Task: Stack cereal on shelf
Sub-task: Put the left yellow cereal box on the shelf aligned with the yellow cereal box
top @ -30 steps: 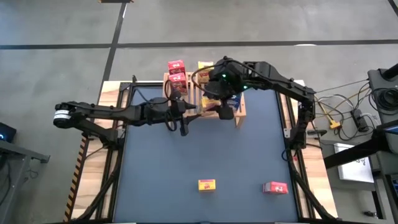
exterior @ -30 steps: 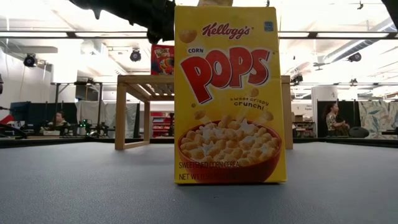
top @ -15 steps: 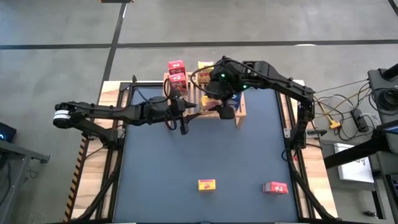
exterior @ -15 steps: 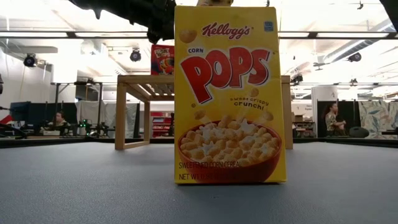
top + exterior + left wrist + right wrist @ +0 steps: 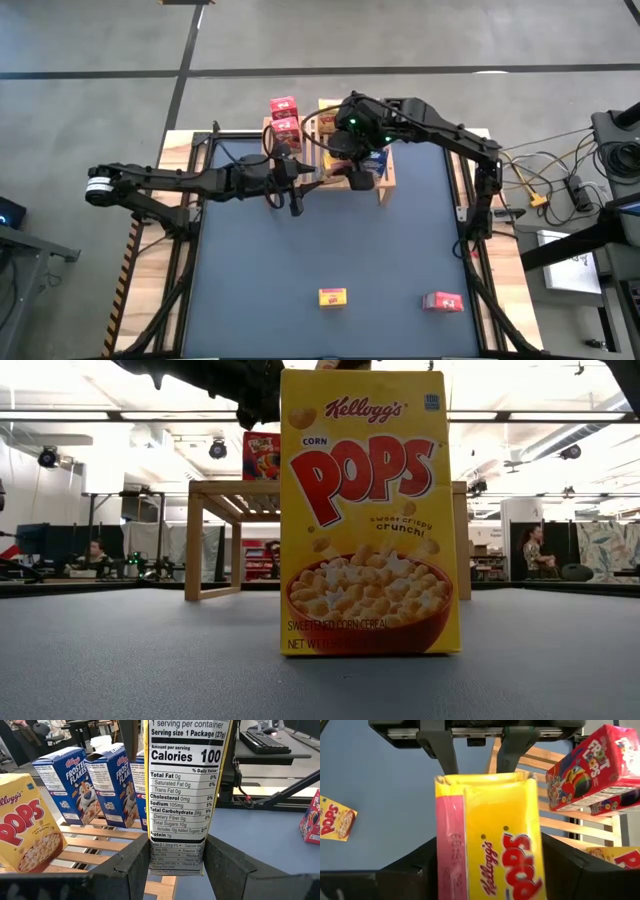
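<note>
We see both claws meeting over the wooden shelf [image 5: 330, 150] at the far side of the counter [image 5: 330, 240], on 1 yellow cereal box. The left claw [image 5: 175, 865] grips the box [image 5: 182, 795] between its 2 fingers; facing it is the nutrition panel, which reads "Serving size 1 Package (27g)", "Calories 100", "Total Fat 0g", "Sodium 105mg", "Total Carbohydrate 24g" and "Protein 1g". The right claw [image 5: 490, 865] has its fingers on either side of the same yellow box [image 5: 490, 835], whose front shows "Kellogg's" and the red letters of "POPS" beside a pink side panel. We cannot tell whether the right fingers press the box or stand just off it.

Beyond the left claw, on the slats [image 5: 95, 840], 3 blue boxes [image 5: 90, 785] labelled "Kellogg's Frosted Flakes" stand upright, and another yellow "Kellogg's POPS" box [image 5: 25, 825] stands just beside them. Past the right claw, 2 red boxes [image 5: 590, 767] with "Froot Loops" lettering sit on the shelf, 1 against the other. In the high view these red boxes [image 5: 284, 118] are on the left claw's side of the shelf.

Well apart from both claws, near the counter's front edge, a yellow box [image 5: 332, 297] and a red box [image 5: 442, 301] remain. The low view is filled by the front of that yellow box [image 5: 365, 510]: "Kellogg's CORN POPS", "sweet crispy crunch!", "SWEETENED CORN CEREAL".
</note>
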